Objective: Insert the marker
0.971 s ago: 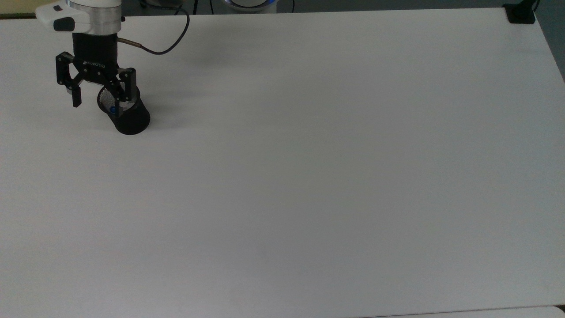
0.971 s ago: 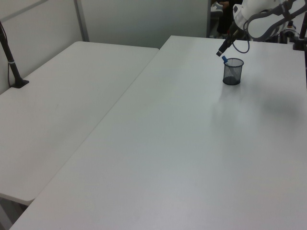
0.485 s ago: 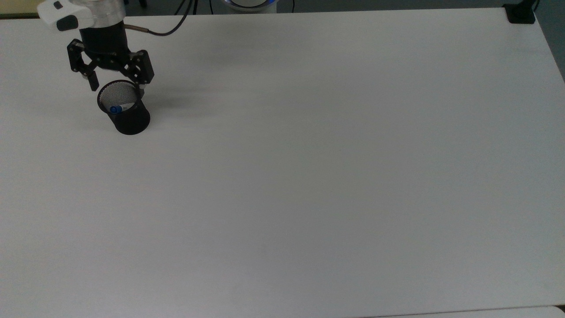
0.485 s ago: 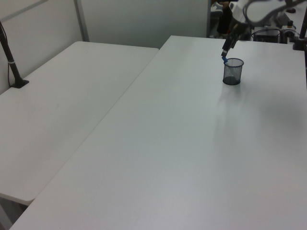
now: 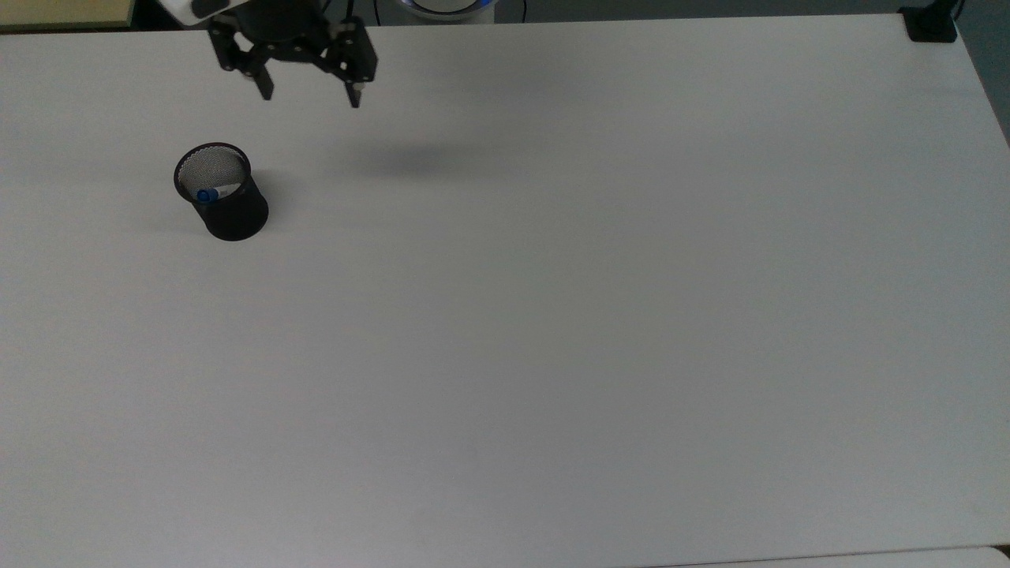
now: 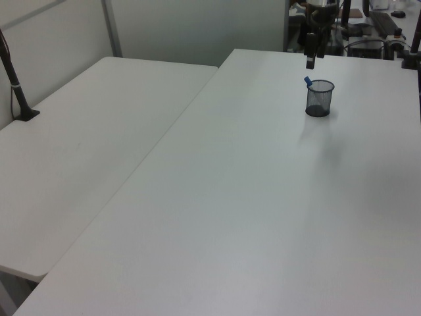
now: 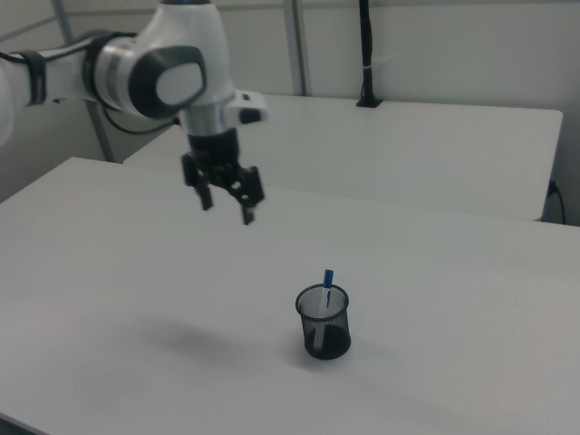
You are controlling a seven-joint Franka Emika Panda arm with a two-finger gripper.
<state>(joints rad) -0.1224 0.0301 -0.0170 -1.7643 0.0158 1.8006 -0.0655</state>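
White table (image 5: pixel 552 315) — marker (image 7: pixel 327 283) in cup (image 7: pixel 323 324), tool (image 7: pixel 227 206) apart.

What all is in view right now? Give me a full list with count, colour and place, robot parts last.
marker: one, white barrel with blue end up, standing tilted inside the mesh cup, its blue tip poking above the rim.
mesh cup: one, black, upright on the main table toward the top view's left.
main table: one, white, carrying the cup.
second table: one, white, alongside the main table on the left view's left.
clamp post: one, black, on the second table's edge at the left view's far left.
gripper: one, black, open, in the air away from the cup, toward the top view's upper edge.
arm: one, white and grey, reaching in from the right view's upper left.
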